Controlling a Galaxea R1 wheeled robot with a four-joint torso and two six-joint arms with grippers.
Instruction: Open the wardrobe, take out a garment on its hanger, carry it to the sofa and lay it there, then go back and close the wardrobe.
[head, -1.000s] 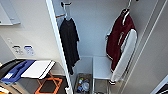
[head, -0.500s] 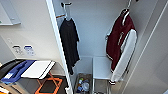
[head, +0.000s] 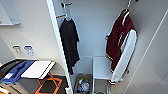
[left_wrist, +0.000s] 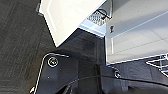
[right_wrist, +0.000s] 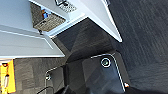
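The wardrobe stands open in the head view, showing its white inside. The garment, a maroon jacket with white sleeves, hangs at the right side. The whitish hanger sits in its collar and hooks onto a peg above. An all-black garment hangs at the left behind the open left door. The right door stands open at the far right. The lower corners of the open doors hang over dark carpet in both wrist views.
On the wardrobe floor stand a woven basket of small items and a low white shelf unit. Left of the wardrobe is a white-topped stand on an orange frame, with a blue item beside it. Dark carpet covers the floor.
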